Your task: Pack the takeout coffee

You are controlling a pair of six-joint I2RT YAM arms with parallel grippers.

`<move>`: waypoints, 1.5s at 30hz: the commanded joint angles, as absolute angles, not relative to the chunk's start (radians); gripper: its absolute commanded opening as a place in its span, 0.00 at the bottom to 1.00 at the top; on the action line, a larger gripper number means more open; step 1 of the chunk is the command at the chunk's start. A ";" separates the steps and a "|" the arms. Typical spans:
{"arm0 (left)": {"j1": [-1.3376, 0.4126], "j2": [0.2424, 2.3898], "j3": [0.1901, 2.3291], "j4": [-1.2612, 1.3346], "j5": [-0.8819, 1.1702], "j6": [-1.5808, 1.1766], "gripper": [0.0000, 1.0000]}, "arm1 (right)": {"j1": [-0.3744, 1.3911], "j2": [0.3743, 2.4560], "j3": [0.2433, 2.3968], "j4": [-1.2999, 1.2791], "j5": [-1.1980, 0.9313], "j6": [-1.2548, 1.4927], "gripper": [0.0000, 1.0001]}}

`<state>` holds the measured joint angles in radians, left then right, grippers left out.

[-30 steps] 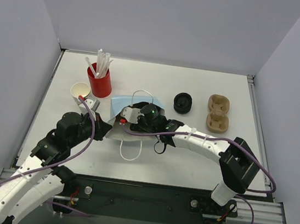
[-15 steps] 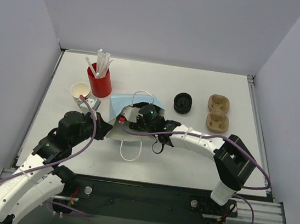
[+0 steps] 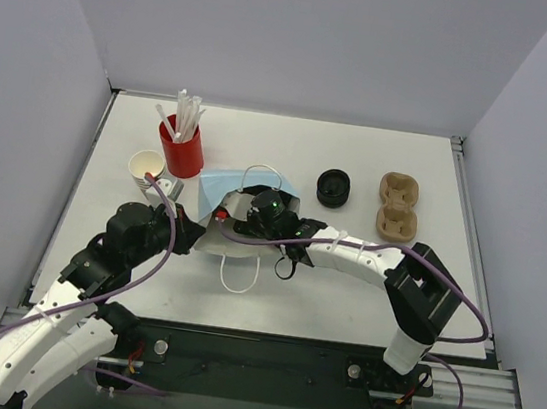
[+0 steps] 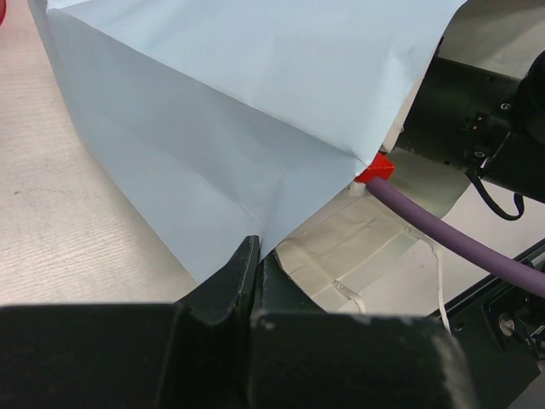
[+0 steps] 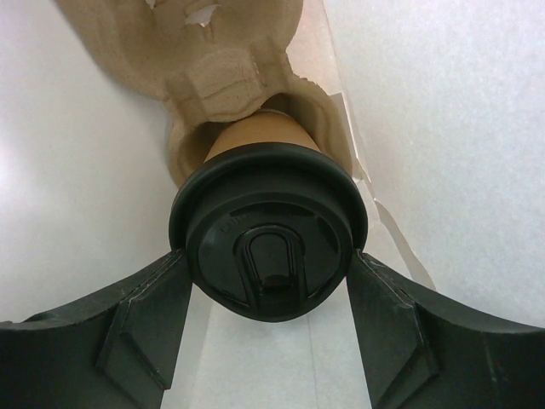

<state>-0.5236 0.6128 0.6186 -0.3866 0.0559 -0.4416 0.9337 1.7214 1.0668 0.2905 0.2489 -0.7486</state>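
**Finding.** The takeout coffee (image 5: 268, 243) is at the centre of the right wrist view, inside the paper bag (image 3: 216, 193) that lies on the surface (image 3: 342, 294). Its tan base is entering a pocket of the pulp carrier (image 5: 226, 77) at the upper left of that frame. The right gripper (image 5: 266, 281) has its fingers (image 5: 145, 324) spread wide, bearing on either side of the black lid's rim. The left gripper (image 4: 254, 273) has its fingers pressed together, apparently pinching the bag's left rim to prop the mouth open.

**Assessment.** The step in hand is judged to be seating the cup.
- Push along the cup's axis until the base bottoms out.
- Keep the lid square and release only then.
- If the left hold slackens, the paper may sag onto the arm.

**Materials.**
- Bag: thin, creased pale-blue paper, white inside.
- Carrier: rough moulded fibre with ragged edges, likely to snag.
- Lid: smooth, glossy, domed plastic, which may slip or pop off under side pressure.
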 commanded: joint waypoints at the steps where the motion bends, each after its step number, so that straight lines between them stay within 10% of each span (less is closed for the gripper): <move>1: -0.526 0.609 0.630 -0.377 0.077 -0.449 0.00 | 0.899 1.764 1.106 0.285 0.299 -0.670 0.45; 11: -0.526 0.618 0.629 -0.370 0.086 -0.445 0.00 | 0.882 1.790 1.123 0.298 0.298 -0.655 0.48; 27: -0.526 0.649 0.672 -0.376 0.078 -0.440 0.00 | 0.876 1.683 1.078 0.284 0.255 -0.647 0.81; 45: -0.526 0.712 0.796 -0.494 0.058 -0.446 0.00 | 0.873 1.514 1.058 0.063 0.216 -0.609 0.66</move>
